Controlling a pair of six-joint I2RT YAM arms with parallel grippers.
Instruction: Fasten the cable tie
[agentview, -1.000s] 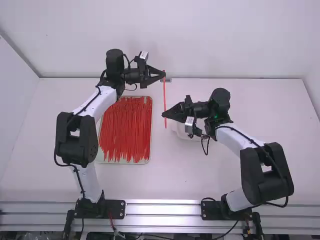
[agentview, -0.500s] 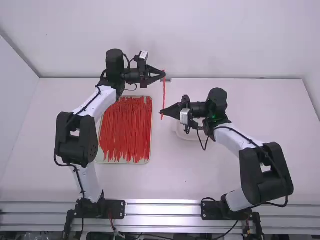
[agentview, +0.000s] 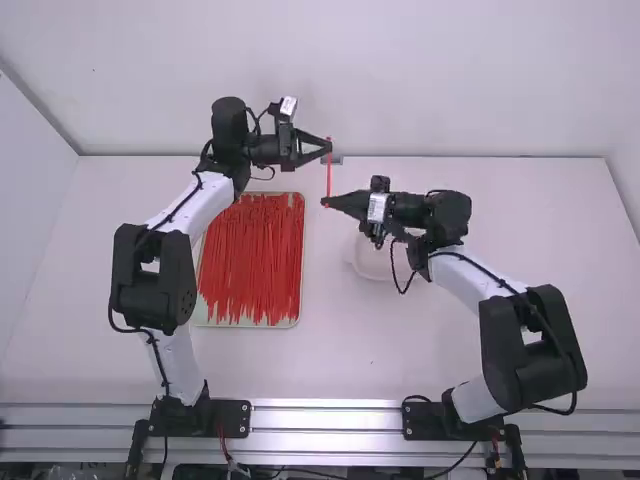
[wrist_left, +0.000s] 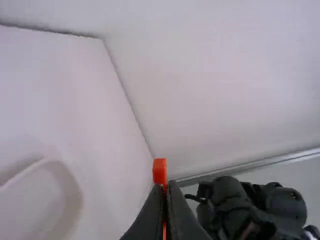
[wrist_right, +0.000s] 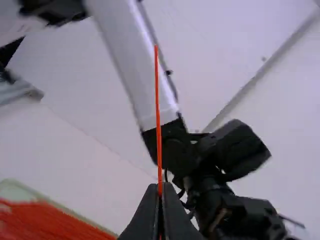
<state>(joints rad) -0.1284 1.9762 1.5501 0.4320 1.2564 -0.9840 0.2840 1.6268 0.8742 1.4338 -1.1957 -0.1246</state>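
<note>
Cable tie (agentview: 327, 180) is up in the air, upper middle of the high view, above the bench (agentview: 520, 220). Its strap runs close to straight up-down in the picture. The upper end is pinched by the left gripper (agentview: 327, 153), fingers pressed together on it. In the left wrist view the tie head (wrist_left: 159, 171) pokes out just past the fingertips. The lower end is pinched by the right gripper (agentview: 326, 202), fingers likewise pressed together on the strap (in the right wrist view it rises straight out from between the tips towards the left arm). So we have both arms on one tie, one per end, grippers near each other, tie straight between them, no loop formed.

The relation we judge the coming move turns on: the tail end sits directly below the head in the picture, long axis in line with the gap between the two grippers. To fasten, the tail must be bent round and brought to the head. We would expect the right gripper to carry it up in a curve while the left one anchors the head. Which way the head's slot faces we cannot tell.

Containers: a tray (agentview: 198, 316), left of centre, flat on the bench, holds a dense pile of red spare ties (agentview: 250, 258) lying mostly up-down the picture. A white dish (agentview: 365, 265) sits on the bench right of the tray, below the right gripper in the picture. Its contents we cannot tell.
</note>
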